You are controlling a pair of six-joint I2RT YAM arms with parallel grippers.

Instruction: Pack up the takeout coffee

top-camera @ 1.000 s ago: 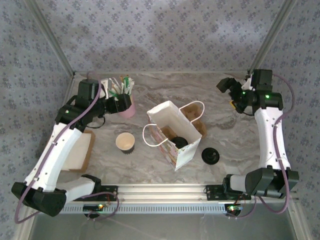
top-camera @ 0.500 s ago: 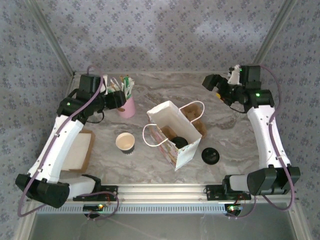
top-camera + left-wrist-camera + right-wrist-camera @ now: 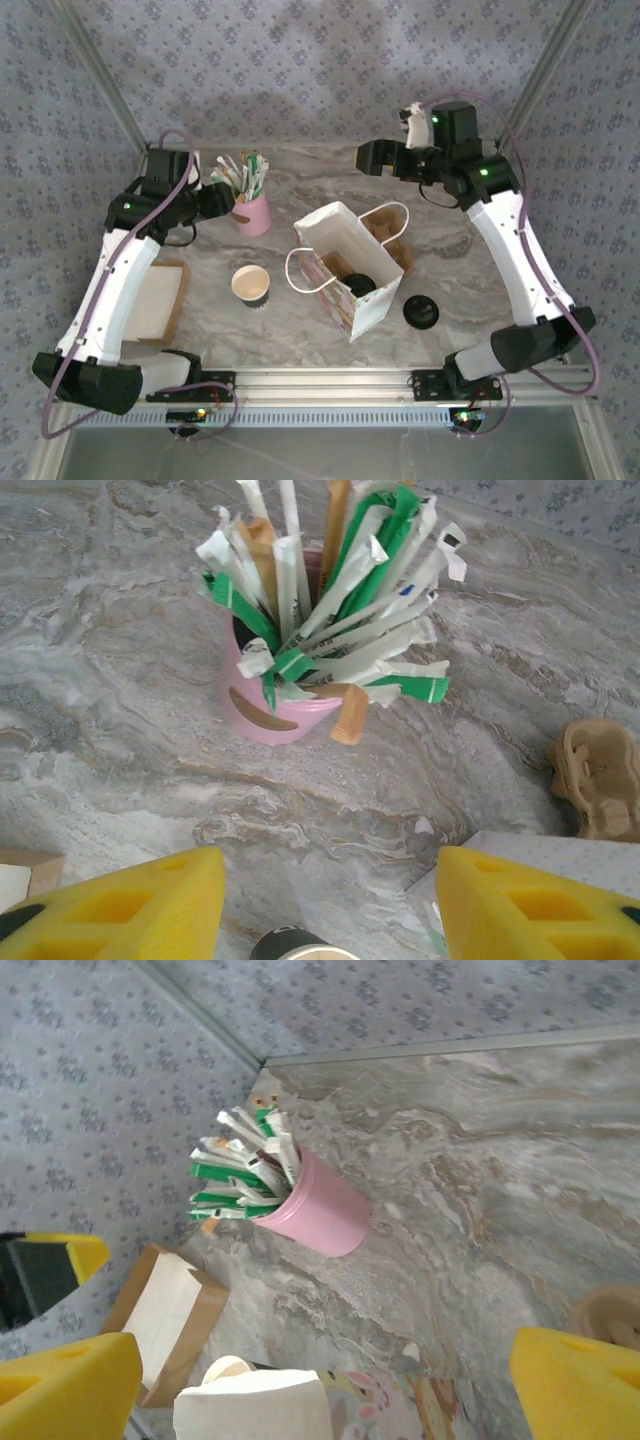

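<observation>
Both spread and empty: left end effector (image 3: 222, 198) by the pink cup (image 3: 252, 213) upper left, right end effector (image 3: 372, 157) hovering upper middle, coffee cup (image 3: 250, 284) standing on the surface (image 3: 470, 270) just left of the bag (image 3: 350, 268), mid-frame.

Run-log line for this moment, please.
left tool: open, by pink plastic cup of wrapped sticks | right tool: open | paper coffee cup: lidless, outside white paper bag | round black lid: beside bag
</observation>
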